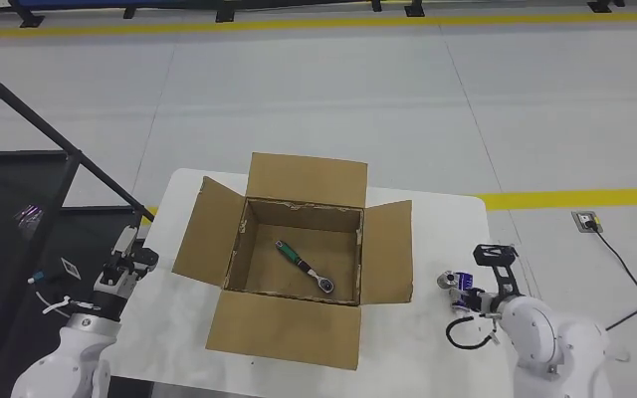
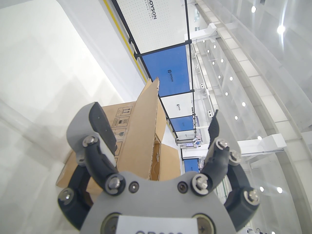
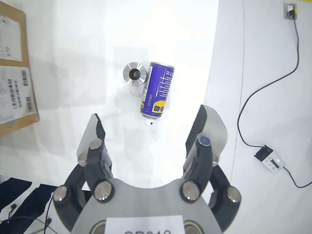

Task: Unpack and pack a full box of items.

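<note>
An open cardboard box (image 1: 299, 264) stands in the middle of the white table (image 1: 438, 224), all flaps folded out. Inside it lies a ratchet wrench with a green handle (image 1: 304, 267). Right of the box, a blue and yellow spray can (image 3: 158, 90) lies on its side beside a short metal cylinder (image 3: 134, 75); in the top view they are the can (image 1: 461, 290) and the cylinder (image 1: 450, 280). My right gripper (image 3: 149, 116) hangs open above them, holding nothing. My left gripper (image 2: 156, 118) is open and empty off the table's left edge (image 1: 134, 254), facing the box's outer wall (image 2: 141, 127).
The table's right edge runs close to the can, with grey floor beyond. A cable and a small adapter (image 3: 269, 159) lie on that floor. A black frame bar (image 1: 60, 139) slants past the table's left side. The box's labelled flap (image 3: 14, 74) sticks out toward the right gripper.
</note>
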You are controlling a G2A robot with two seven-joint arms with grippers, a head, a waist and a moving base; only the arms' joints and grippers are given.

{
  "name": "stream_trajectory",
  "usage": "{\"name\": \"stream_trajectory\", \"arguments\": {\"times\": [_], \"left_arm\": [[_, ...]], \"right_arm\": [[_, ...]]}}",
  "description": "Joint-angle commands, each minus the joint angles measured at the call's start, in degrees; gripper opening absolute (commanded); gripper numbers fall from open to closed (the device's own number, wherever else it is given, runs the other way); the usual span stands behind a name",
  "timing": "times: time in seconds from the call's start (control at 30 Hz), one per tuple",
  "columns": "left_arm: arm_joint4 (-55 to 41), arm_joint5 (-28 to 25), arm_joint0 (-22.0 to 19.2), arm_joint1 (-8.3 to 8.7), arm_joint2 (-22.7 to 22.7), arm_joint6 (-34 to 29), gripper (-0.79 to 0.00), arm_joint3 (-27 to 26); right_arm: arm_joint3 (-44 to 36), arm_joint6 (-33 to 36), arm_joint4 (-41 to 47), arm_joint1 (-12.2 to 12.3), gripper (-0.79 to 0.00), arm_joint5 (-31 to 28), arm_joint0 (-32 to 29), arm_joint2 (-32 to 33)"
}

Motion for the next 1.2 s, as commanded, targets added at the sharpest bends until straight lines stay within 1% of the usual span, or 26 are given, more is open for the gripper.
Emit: {"name": "stream_trajectory", "arguments": {"times": [0.0,0.13,0.3,0.33,0.5,0.57,0.73,0.77,0.8,0.83,0.87,0.9,0.97,1.0,1.17], "left_arm": [[0.0,0.0,0.0,0.0,0.0,0.0,0.0,0.0],[0.0,0.0,0.0,0.0,0.0,0.0,0.0,0.0],[0.0,0.0,0.0,0.0,0.0,0.0,0.0,0.0],[0.0,0.0,0.0,0.0,0.0,0.0,0.0,0.0],[0.0,0.0,0.0,0.0,0.0,0.0,0.0,0.0],[0.0,0.0,0.0,0.0,0.0,0.0,0.0,0.0],[0.0,0.0,0.0,0.0,0.0,0.0,0.0,0.0],[0.0,0.0,0.0,0.0,0.0,0.0,0.0,0.0],[0.0,0.0,0.0,0.0,0.0,0.0,0.0,0.0],[0.0,0.0,0.0,0.0,0.0,0.0,0.0,0.0],[0.0,0.0,0.0,0.0,0.0,0.0,0.0,0.0],[0.0,0.0,0.0,0.0,0.0,0.0,0.0,0.0],[0.0,0.0,0.0,0.0,0.0,0.0,0.0,0.0],[0.0,0.0,0.0,0.0,0.0,0.0,0.0,0.0],[0.0,0.0,0.0,0.0,0.0,0.0,0.0,0.0]], "right_arm": [[4.47,0.41,-0.69,0.32,0.0,-0.21,1.92,0.2],[9.97,0.02,-0.46,0.8,0.0,-0.38,4.6,0.13],[13.39,0.53,-1.0,1.29,-0.003,-0.26,5.96,-0.63],[13.91,0.25,-0.83,1.36,-0.012,-0.1,6.16,-0.81],[16.6,-1.1,-0.42,1.7,-0.132,0.22,6.9,-1.73],[17.62,-1.41,-0.56,1.79,-0.166,0.74,7.16,-2.38],[20.72,-2.04,-1.72,2.08,-0.188,2.33,8.48,-3.74],[21.31,-2.13,-1.94,2.14,-0.209,2.6,8.78,-3.94],[21.82,-2.12,-2.33,2.21,-0.24,2.96,9.05,-4.14],[22.14,-2.3,-2.25,2.26,-0.4,3.21,9.29,-4.26],[22.37,-2.56,-2.1,2.32,-0.443,3.4,9.42,-4.31],[22.5,-2.77,-2.03,2.44,-0.539,3.45,9.56,-4.03],[22.51,-2.92,-1.96,2.7,-0.665,3.2,9.71,-3.5],[22.04,-2.95,-1.85,2.78,-0.779,3.38,9.53,-3.45],[16.04,-2.7,-1.31,3.16,-0.785,5.03,7.22,-2.45]]}}
